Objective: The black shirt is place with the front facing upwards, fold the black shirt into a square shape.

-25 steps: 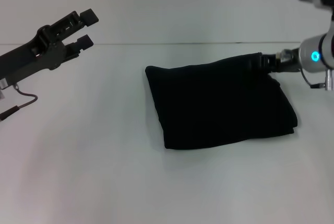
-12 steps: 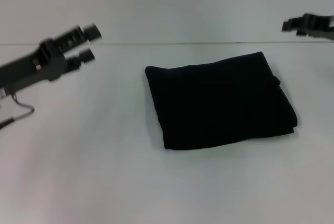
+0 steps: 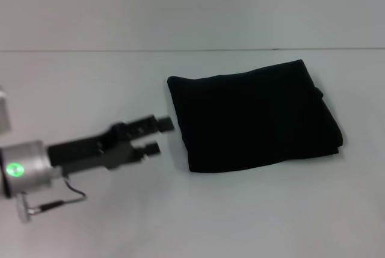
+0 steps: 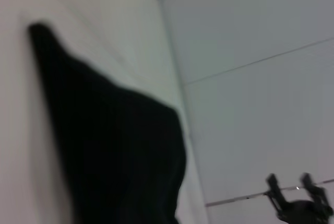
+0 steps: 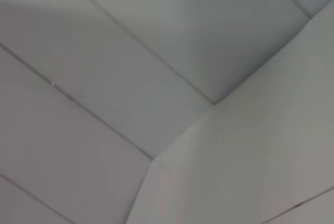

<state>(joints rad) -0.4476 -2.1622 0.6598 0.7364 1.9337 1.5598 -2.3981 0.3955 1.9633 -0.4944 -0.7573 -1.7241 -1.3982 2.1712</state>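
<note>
The left gripper (image 3: 159, 136) has swung down from its raised station on the far left. It now hangs low over the white table (image 3: 252, 210), its two fingers parted and holding nothing, the tips aimed at the black shirt (image 3: 252, 116). The shirt's near-left corner sits just beyond those fingertips, close but not touching.

The right gripper, which a moment ago stood at the shirt's far-right corner and then lifted clear above it, has left the head view altogether. Its wrist camera sees only pale wall panels and a corner seam. In the left wrist view it shows as a small dark shape (image 4: 297, 198) well apart from the cloth, prongs spread and empty.

The shirt itself has not shifted. It lies as a compact dark block, roughly four-sided, edges fairly even, with slight bunching along the side farthest from the left gripper. No lettering or neck label shows.

In my judgement the folding is essentially finished. The right arm has withdrawn, and the left gripper is either coming in to tidy the near edge or passing through on its way to rest.

No container appears in any view; the shirt rests directly on the tabletop.
</note>
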